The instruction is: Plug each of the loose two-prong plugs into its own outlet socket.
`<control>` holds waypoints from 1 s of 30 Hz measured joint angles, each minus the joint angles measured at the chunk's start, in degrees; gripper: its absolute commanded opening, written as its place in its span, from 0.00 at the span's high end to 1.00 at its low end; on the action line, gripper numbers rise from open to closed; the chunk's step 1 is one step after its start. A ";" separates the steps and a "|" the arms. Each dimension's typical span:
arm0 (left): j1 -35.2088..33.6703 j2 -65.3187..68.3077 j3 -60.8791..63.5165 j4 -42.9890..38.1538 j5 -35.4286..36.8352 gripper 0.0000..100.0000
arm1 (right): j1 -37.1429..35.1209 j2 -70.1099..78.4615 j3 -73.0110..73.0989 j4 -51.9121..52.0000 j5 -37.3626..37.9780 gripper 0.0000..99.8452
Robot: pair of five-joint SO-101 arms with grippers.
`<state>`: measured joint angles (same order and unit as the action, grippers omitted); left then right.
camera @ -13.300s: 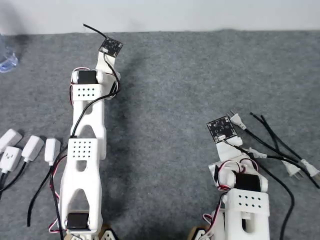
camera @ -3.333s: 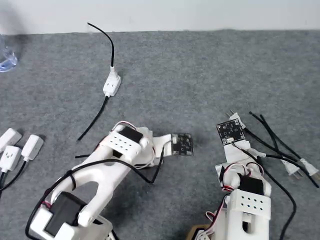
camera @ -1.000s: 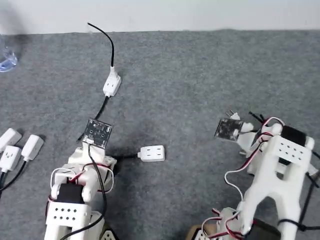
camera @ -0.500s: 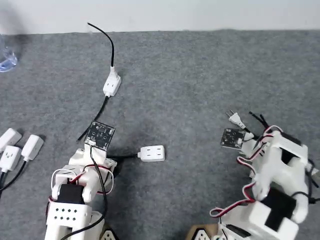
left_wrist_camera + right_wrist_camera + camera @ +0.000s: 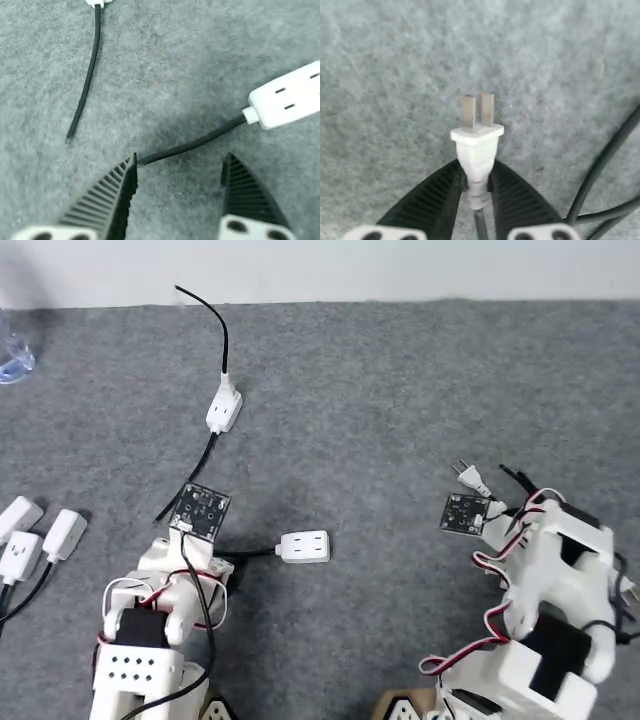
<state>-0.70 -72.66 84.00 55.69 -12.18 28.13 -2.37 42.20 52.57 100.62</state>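
Note:
A white two-prong plug (image 5: pixel 476 142) lies on the grey carpet with its prongs pointing away from my right gripper (image 5: pixel 476 171), which is shut on the plug's body. In the high view another plug (image 5: pixel 468 478) pokes out beyond the right arm's camera board. A white outlet socket (image 5: pixel 304 546) on a black cord lies mid-table. My left gripper (image 5: pixel 180 159) hovers open over that cord (image 5: pixel 195 144), with the socket (image 5: pixel 290 100) off to one side of it. A second socket (image 5: pixel 222 408) lies farther back.
Three more white sockets (image 5: pixel 40 538) sit at the left edge. Black cords (image 5: pixel 515 478) trail beside the right arm (image 5: pixel 555 580). The second socket's loose cord end (image 5: pixel 82 95) lies near the left gripper. A clear object (image 5: pixel 15 358) sits at the far left corner.
The right arm has folded down and drawn back over the plug at the right. The left arm has drawn back too, and one socket has moved from the left edge to mid-table.

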 measured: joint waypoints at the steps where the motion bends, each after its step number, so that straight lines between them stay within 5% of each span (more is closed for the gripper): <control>1: 0.00 0.00 0.18 0.00 0.00 0.74 | -0.35 0.00 0.00 0.00 0.00 0.99; 8: 1.41 0.00 0.18 0.00 0.00 0.74 | -5.54 -1.93 -1.23 2.20 -5.98 0.99; 17: 4.04 0.00 1.49 -0.09 0.00 0.74 | -24.35 -8.97 -8.53 24.53 -14.59 0.99; 23: 4.04 0.00 1.49 -0.09 0.00 0.74 | -34.37 -3.87 -8.53 24.26 -21.71 0.99; 30: 4.04 0.00 1.49 -0.09 0.00 0.74 | -35.25 7.21 -10.46 16.26 -26.20 0.99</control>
<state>3.34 -72.66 85.49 55.60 -12.18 -7.12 4.84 31.74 68.84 74.42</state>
